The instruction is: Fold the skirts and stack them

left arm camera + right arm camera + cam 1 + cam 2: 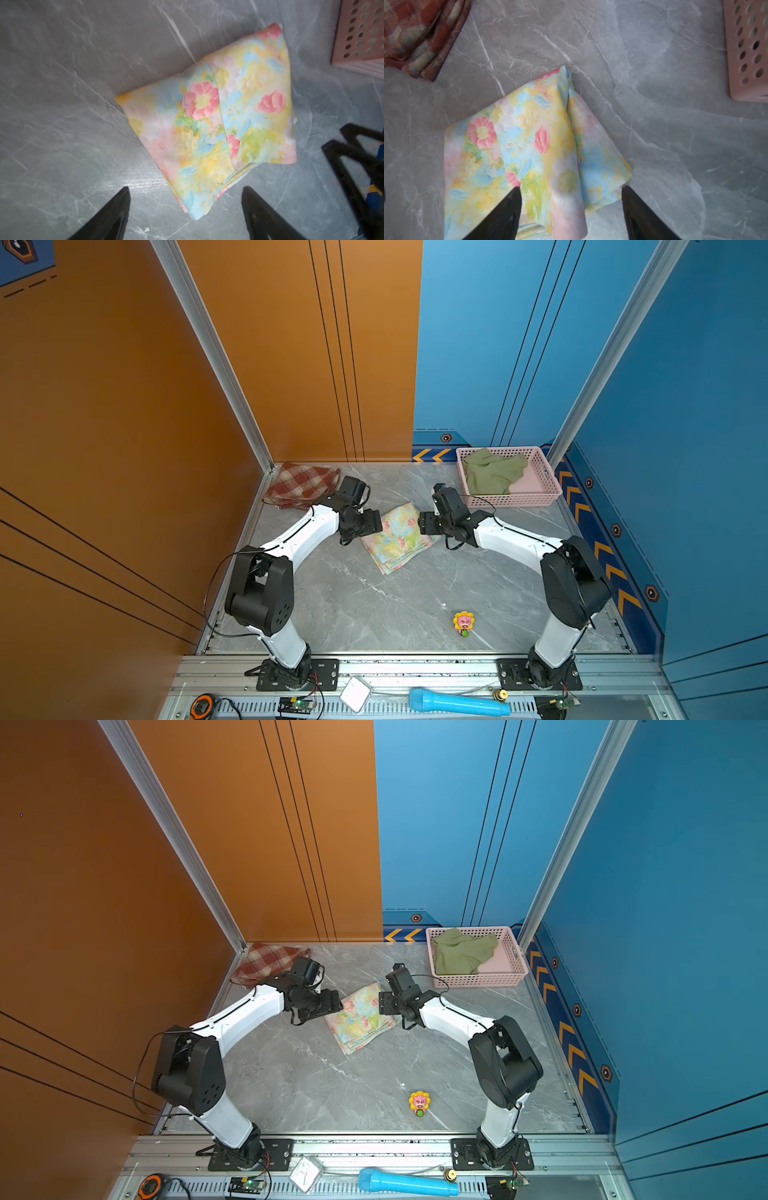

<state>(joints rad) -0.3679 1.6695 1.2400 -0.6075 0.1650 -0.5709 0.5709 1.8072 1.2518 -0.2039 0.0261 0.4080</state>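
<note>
Left fingers and right fingers spread wide, empty, flanking the folded pastel floral cloth skirt at the desk's middle. The red-and-cream plaid skirt lies apparently folded at the far left corner. The olive green skirt sits crumpled in the pink perforated plastic basket, and nothing is stacked yet.

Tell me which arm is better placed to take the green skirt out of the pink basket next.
Right. The green skirt lies in the pink basket on that arm's side. The right claw is open and empty, nearer it than the left claw.
</note>
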